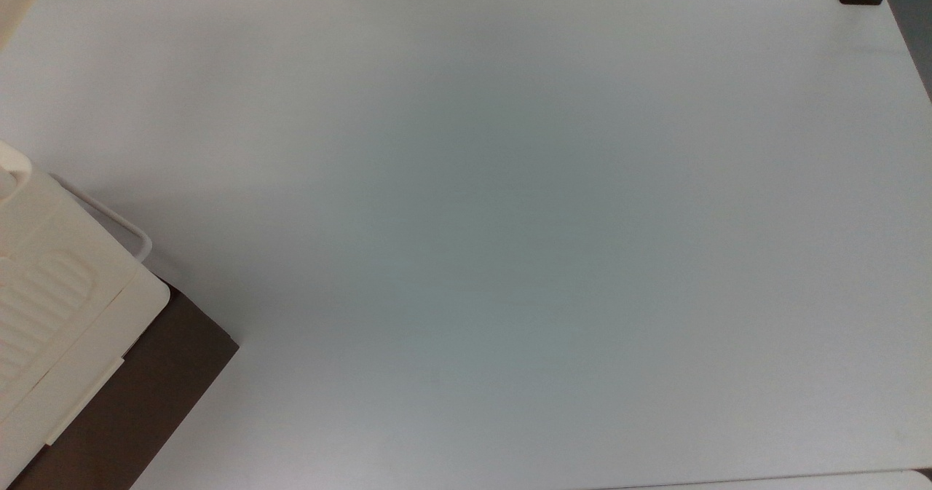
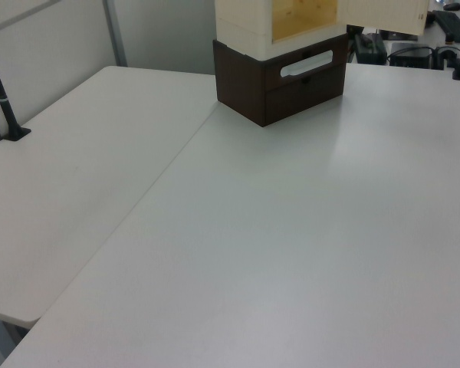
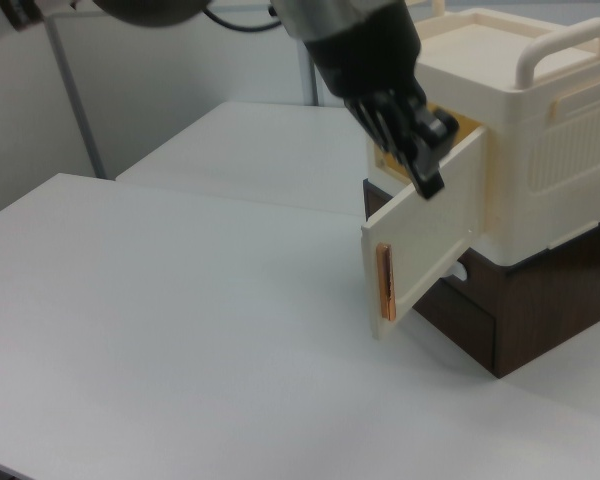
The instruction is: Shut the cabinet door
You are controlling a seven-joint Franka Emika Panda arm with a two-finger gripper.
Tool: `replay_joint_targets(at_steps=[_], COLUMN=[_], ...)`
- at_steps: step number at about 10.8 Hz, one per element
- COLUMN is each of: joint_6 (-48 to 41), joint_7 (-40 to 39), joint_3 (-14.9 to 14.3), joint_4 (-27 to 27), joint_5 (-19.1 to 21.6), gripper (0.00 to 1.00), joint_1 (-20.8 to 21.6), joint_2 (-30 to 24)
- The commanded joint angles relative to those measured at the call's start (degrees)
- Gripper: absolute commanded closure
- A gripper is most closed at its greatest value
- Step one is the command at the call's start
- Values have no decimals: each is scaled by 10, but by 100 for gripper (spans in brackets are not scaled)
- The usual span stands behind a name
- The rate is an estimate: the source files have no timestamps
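Cabinet door (image 3: 425,235) is standing ajar in the right view, swung out from the front of the cream cabinet (image 3: 540,150), its free edge carrying an orange-brown strip (image 3: 385,283) and pointing toward the middle of the white table (image 3: 180,330). Part of the door is also showing at the upper right corner of the left view (image 2: 387,14), beside the yellowish opening of the cabinet (image 2: 249,19). The cabinet is sitting on a dark brown drawer unit (image 2: 280,80), which is resting near the far edge of the table (image 2: 276,230) in the left view and at the lower left corner of the table (image 1: 510,220) in the top view. A white wire bar (image 2: 307,63) is running across the drawer unit's front.

The black gripper (image 3: 420,140) is reaching down over the door's top edge in the right view, its fingers (image 3: 430,178) lying against the panel; they are closed, and no grasp is visible.
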Motion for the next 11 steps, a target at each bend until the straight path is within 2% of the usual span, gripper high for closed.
replay_joint_targets(at_steps=[1,3,7,9,10,11], joint_6=[14,13,4,2,7,16], joint_7=[-48,-48,-46,-41,-37,-25], joint_3=[-4,1,16,24,32,34], joint_4=[-37,-57,-75,-75,-74,-72], joint_5=[13,26,88,96,117,157], gripper=[100,100,100,100,100,100], joint_1=[-1,0,9,42,56,58], joint_2=[-3,-3,-1,11,19,23])
